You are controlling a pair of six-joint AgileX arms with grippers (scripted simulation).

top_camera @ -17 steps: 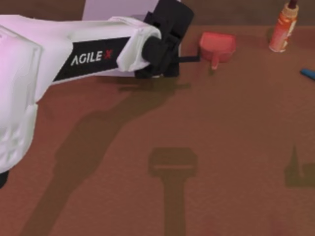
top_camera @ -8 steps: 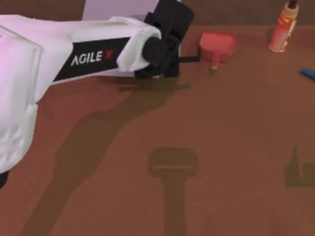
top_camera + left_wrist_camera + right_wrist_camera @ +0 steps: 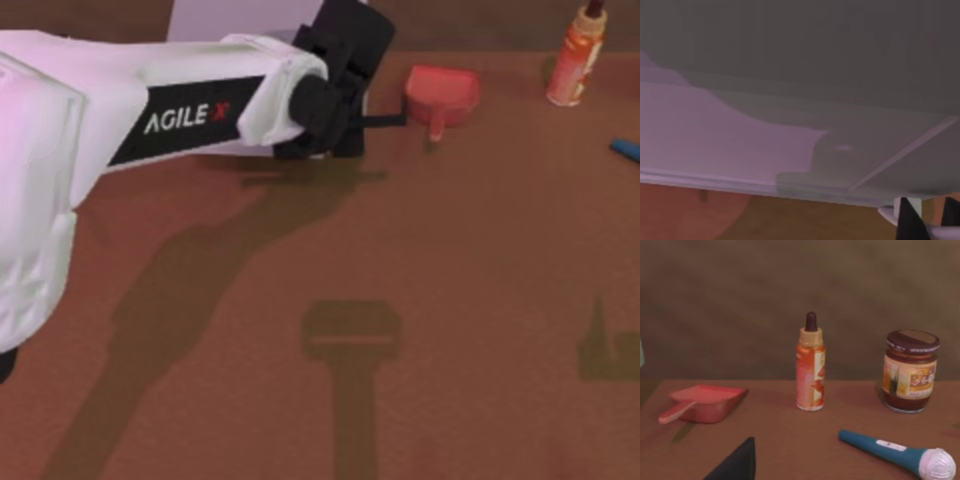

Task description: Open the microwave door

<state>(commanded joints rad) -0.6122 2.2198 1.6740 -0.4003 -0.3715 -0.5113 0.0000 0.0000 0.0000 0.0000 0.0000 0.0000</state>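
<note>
Fingers of the left gripper [image 3: 385, 120] sit at the microwave [image 3: 240, 18] at the table's 11 o'clock; whether they are parted or clamped, I cannot tell. Its wrist view is filled by the microwave door [image 3: 805, 60]. Right arm's gripper is parked out of the top view, state unclear.

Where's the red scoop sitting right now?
In the top view the red scoop lies on the table near the far edge, right of centre, between the left gripper at the microwave and the orange dropper bottle.
</note>
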